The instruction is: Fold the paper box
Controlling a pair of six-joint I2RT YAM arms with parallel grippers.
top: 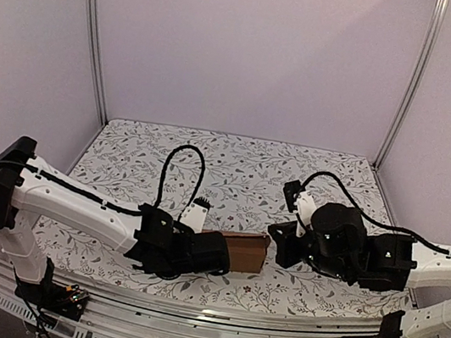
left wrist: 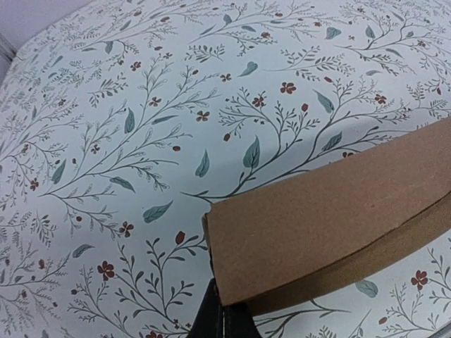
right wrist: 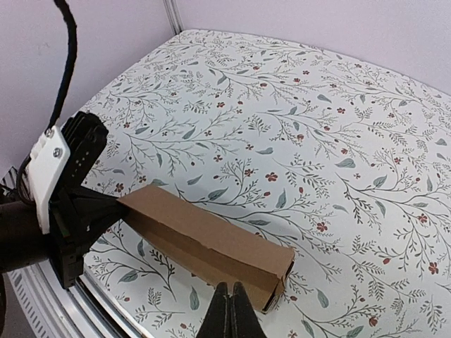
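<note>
Right gripper [right wrist: 229, 294], fingers pressed together and empty, at 3 o'clock beside one paper box [right wrist: 211, 243], whose 9 o'clock end, partly hidden, the left gripper [right wrist: 109, 208] pinches tight.

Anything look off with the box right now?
Nothing torn or spilled. The paper box is only a squashed sleeve, its free end gaping open and lopsided; the left tool pinches the other end.

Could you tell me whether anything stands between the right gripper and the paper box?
Nothing visible does. The shut right gripper sits right by the paper box at its free end, over the floral tablecloth; the left gripper holds the other end.
</note>
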